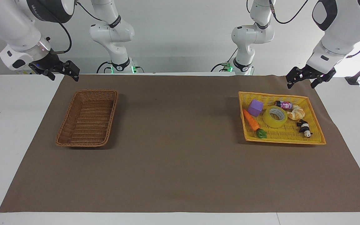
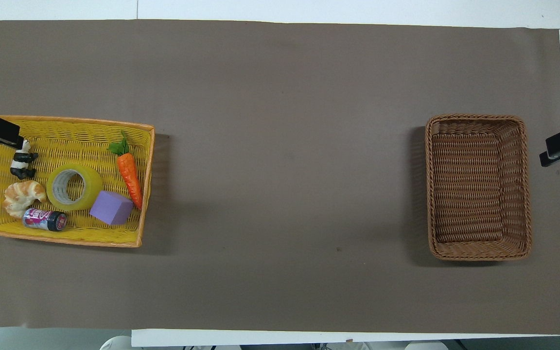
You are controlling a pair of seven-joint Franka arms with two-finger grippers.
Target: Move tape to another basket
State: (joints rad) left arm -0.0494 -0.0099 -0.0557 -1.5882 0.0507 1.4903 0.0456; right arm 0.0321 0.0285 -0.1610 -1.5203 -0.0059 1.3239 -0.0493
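Watching from the side, main risk imo: the tape (image 1: 275, 116) sits crowded in the yellow tray (image 1: 314, 137), touching the purple block (image 1: 255, 107), w/ a bread roll (image 1: 296, 112) and a small can (image 1: 283, 105) just beside it. Fingers coming down could snag a neighbour or tip the shallow tray.

Tape is well apart from both grippers. Left gripper (image 1: 310, 80) hangs above the tray's outer end by the panda, jaws spread fairly wide, holding nothing. Right gripper (image 1: 62, 72) waits over the mat corner near the brown basket (image 1: 87, 117); its jaws are wide open.
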